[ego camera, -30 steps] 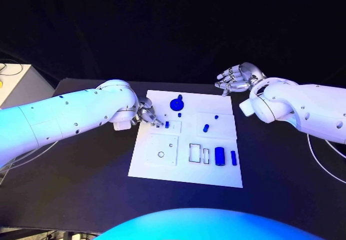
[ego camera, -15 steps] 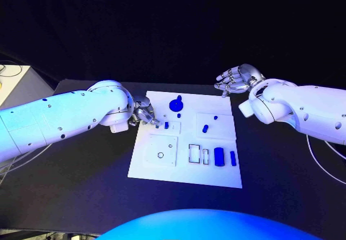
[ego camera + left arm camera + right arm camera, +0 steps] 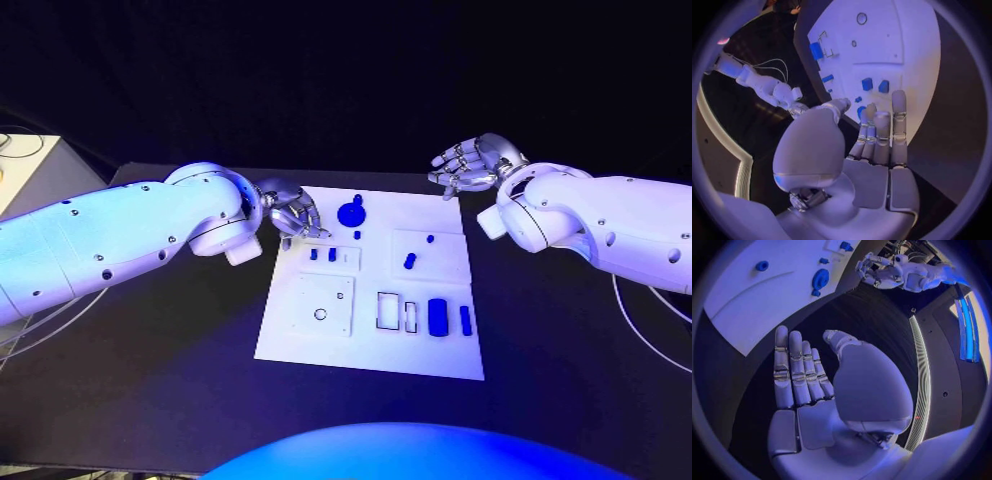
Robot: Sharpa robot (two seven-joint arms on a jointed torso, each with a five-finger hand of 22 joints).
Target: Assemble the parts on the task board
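Head view shows the task board point(image 3: 378, 345) mid-surface, parts seated or loose; left hand point(image 3: 293, 213) and right hand point(image 3: 473, 163) hover empty, fingers apart, so choosing and grasping a loose part seems next.

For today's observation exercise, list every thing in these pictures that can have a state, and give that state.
Left robot hand: open, holding nothing, over the board's far left edge.
Right robot hand: open, holding nothing, beyond the board's far right corner.
Task board: flat on the table.
Round blue part: on the board, untouched.
Two small blue parts: side by side on the board.
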